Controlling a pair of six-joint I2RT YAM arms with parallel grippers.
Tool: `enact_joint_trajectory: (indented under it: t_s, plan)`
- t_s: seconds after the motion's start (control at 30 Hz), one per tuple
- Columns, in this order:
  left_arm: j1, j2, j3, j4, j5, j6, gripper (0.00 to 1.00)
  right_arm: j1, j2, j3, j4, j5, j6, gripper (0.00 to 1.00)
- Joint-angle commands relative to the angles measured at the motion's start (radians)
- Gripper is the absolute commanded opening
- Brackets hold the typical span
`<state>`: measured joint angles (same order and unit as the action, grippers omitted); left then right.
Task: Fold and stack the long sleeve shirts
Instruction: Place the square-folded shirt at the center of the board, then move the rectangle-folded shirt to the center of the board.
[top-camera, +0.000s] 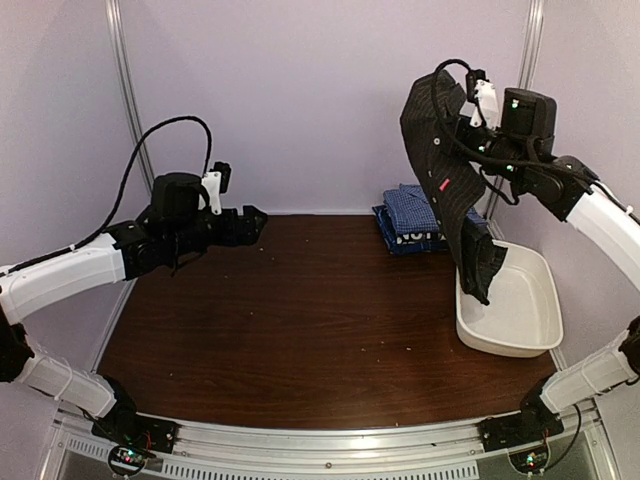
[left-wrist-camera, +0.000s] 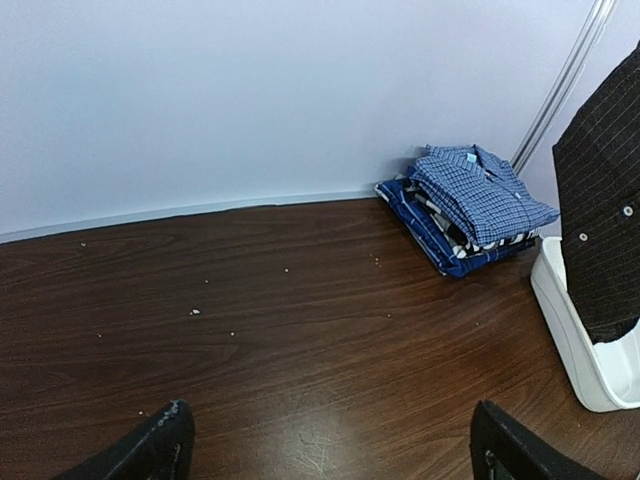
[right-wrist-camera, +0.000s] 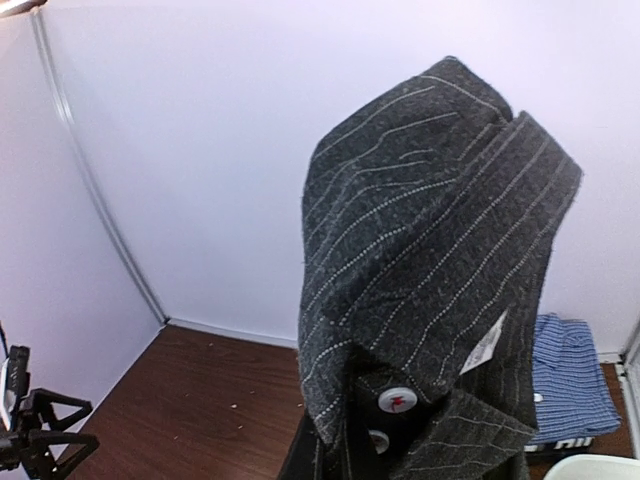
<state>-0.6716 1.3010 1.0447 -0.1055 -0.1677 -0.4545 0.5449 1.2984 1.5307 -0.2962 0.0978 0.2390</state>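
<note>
In the top view, the charcoal shirt (top-camera: 446, 165) is held high over the right of the table (top-camera: 300, 320) by the right gripper (top-camera: 472, 100). The jaws are mostly hidden by cloth but are judged to be pinching the shirt near its collar, since the whole garment hangs from that point. It is probably lifted so that it drops straight before being laid out. Its lower end dangles into the tub (top-camera: 530, 325). A small red tag is seen on the cloth, too small to be read. The left gripper (top-camera: 250, 222) is held low over the far left of the table, well apart from any cloth, apparently ready to take a free edge. In the left wrist view, the left jaws are seen spread, with nothing between them. The blue shirt (left-wrist-camera: 482, 195) is stacked folded on the navy shirt (left-wrist-camera: 437, 235) in the far right corner, presumably the finished pile. White lettering shows on the navy shirt's edge but cannot be read. White buttons are seen on the hanging charcoal shirt beside the tub. In the right wrist view, the middle of the frame is filled by the pinstriped collar. A white label (right-wrist-camera: 485, 345) is sewn inside it, its print illegible, and a button (right-wrist-camera: 397, 400) below carries a small red mark.
</note>
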Motion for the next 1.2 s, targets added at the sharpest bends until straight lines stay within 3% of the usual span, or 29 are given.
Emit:
enact_joint_trajectory:
  t_s: [0.0,0.13,0.23,0.33,0.43,0.5,0.63,0.83,0.97,1.17]
  plan:
    - [-0.002,0.008,0.055,-0.008,-0.017,-0.034,0.98,0.190,0.168,0.013,0.010,0.087,0.032,0.00]
    - [0.005,0.034,0.109,-0.143,-0.140,-0.100,0.98,0.334,0.381,0.030,0.025,0.138,0.111,0.02]
    - [0.058,0.038,0.114,-0.271,-0.189,-0.208,0.98,0.429,0.535,0.059,0.100,0.013,0.167,0.27]
    - [0.173,0.000,0.030,-0.282,-0.080,-0.293,0.98,0.514,0.670,0.186,0.050,-0.008,0.139,0.41]
    - [0.247,-0.047,-0.068,-0.203,0.068,-0.304,0.98,0.524,0.661,0.200,0.044,-0.014,0.114,0.59]
    - [0.251,-0.048,-0.097,-0.154,0.174,-0.273,0.98,0.504,0.627,0.167,0.049,0.003,0.090,0.65]
    - [0.242,0.014,-0.101,-0.121,0.304,-0.248,0.98,0.420,0.575,0.093,0.019,0.014,0.075,0.68]
    - [0.124,0.137,-0.069,-0.089,0.332,-0.249,0.97,0.272,0.512,-0.060,-0.008,-0.041,0.081,0.69]
    - [-0.002,0.248,0.012,-0.088,0.317,-0.244,0.96,0.175,0.451,-0.192,0.014,-0.063,0.088,0.68]
    - [-0.142,0.470,0.213,-0.183,0.281,-0.216,0.94,0.104,0.389,-0.303,-0.035,0.080,0.035,0.70]
